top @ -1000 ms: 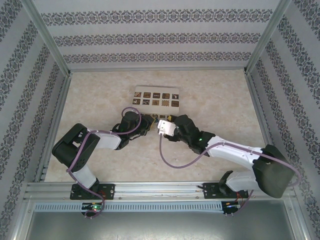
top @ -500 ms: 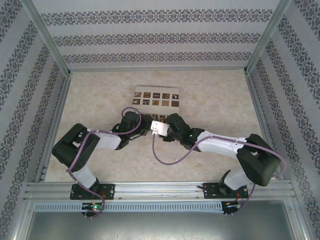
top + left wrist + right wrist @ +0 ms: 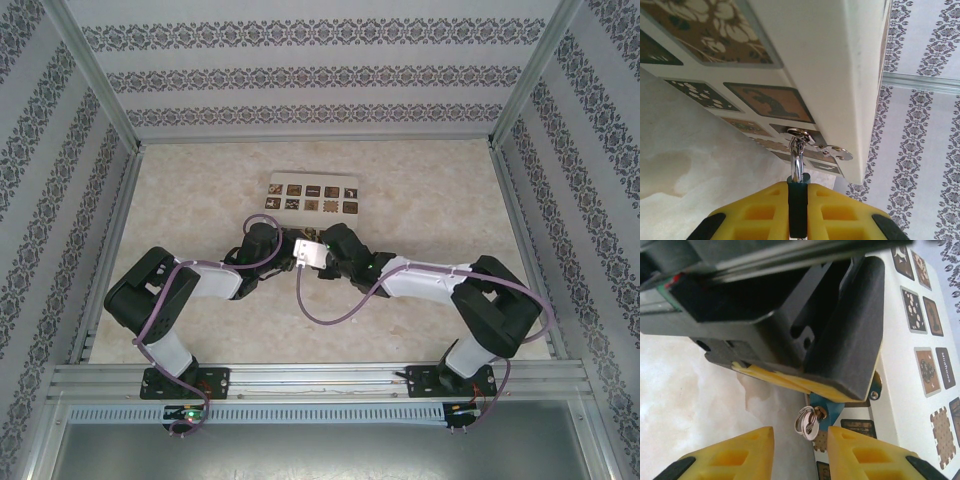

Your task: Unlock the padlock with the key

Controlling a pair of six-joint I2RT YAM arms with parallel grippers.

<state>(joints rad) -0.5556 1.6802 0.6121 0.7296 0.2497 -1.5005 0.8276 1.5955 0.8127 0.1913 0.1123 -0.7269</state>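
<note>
My left gripper (image 3: 798,186) is shut on the blue body of the padlock (image 3: 798,210). The silver shackle (image 3: 797,159) runs up through a metal hasp on the white box (image 3: 830,60). In the right wrist view the padlock (image 3: 829,412) juts from under the left gripper's black and yellow fingers. The key (image 3: 811,423), on its small ring, sticks out of the keyhole. My right gripper (image 3: 800,436) is open, with the key's head between its yellow fingertips (image 3: 757,442) and touching neither. From above, the left gripper (image 3: 284,247) and right gripper (image 3: 299,258) meet just below the box.
The white box (image 3: 312,197) with brown patterned squares lies at the middle of the beige table (image 3: 430,200). Patterned walls and metal posts enclose the table on three sides. A purple cable loops beneath the right wrist.
The right arm has swung left, bringing its gripper up to the left gripper and the padlock, and its jaws have narrowed around the key. The left arm has stayed still.
</note>
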